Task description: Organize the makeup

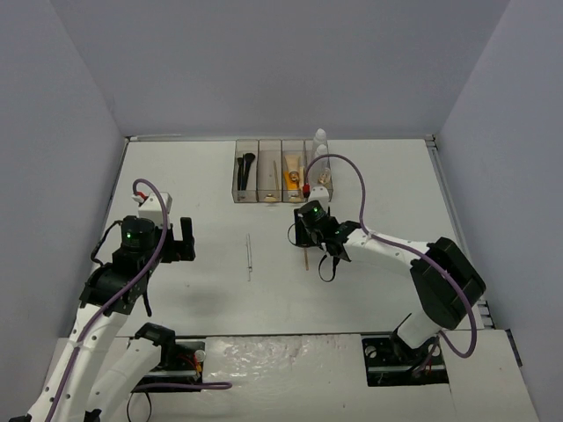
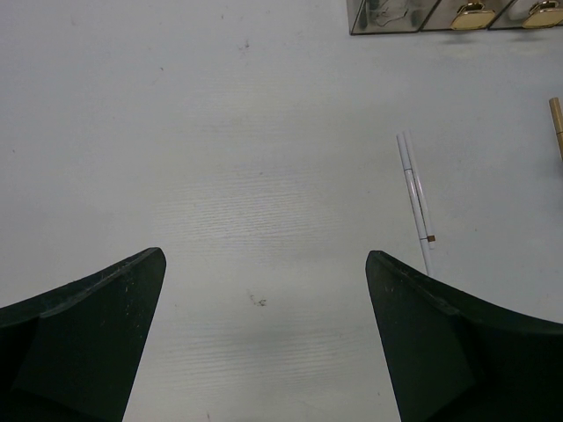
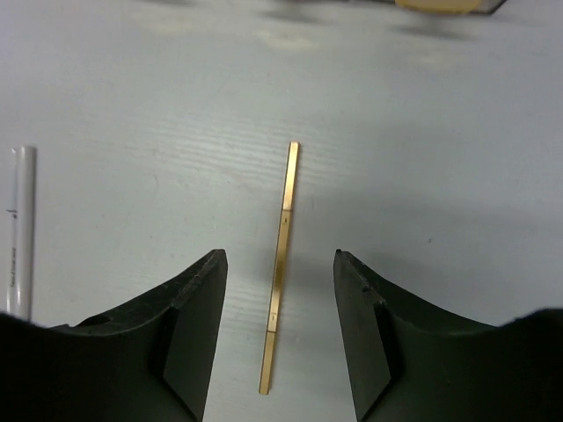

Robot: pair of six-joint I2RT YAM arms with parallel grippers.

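Makeup stick (image 3: 286,189), thin and gold, lies flat on the table (image 1: 193,176) between the half-open, empty jaws of my right gripper (image 3: 279,257) — well short of the organizer box (image 1: 270,200). The risk: so slim a stick may roll or slip free as I close. Left gripper (image 2: 264,253) hangs open, empty, near white pencils (image 2: 413,189).

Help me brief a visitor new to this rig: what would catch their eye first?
The smoky compartment box at the far edge of the table, holding brushes and tubes. Nearer, the right pincer hangs open over a thin gold stick lying on the table, and two thin white pencils lie loose to its left.
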